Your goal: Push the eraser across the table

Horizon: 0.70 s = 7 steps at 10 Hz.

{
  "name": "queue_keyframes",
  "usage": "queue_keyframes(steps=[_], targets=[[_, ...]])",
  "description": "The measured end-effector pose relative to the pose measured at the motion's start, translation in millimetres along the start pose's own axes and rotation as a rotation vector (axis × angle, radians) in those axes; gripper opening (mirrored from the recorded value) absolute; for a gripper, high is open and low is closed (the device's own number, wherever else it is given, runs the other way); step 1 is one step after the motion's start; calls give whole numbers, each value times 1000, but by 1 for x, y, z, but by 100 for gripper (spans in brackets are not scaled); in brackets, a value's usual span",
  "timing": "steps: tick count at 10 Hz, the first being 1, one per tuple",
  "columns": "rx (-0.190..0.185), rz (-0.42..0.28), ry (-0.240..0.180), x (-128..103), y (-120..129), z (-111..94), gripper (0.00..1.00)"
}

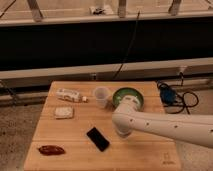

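Note:
The eraser [98,138] is a flat black block lying at an angle on the light wooden table [75,131], near the front middle. My white arm reaches in from the right. Its end, with the gripper [121,131], hangs low over the tabletop just right of the eraser, a small gap apart from it. The gripper is shut with nothing in it, and the arm's rounded end hides most of it.
A green bowl [128,96] stands right behind the arm's end, with a clear cup [101,96] to its left. A white packet [69,95] and a pale pad [63,112] lie at the back left, a reddish-brown oblong thing [51,149] at the front left. Blue gear with cables [167,95] sits at the right edge.

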Motion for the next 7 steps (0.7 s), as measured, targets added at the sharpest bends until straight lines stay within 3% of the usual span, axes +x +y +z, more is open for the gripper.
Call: queue_keyframes(steps=[7], targets=[[-20,-75,-21,-30,-12,24,2]])
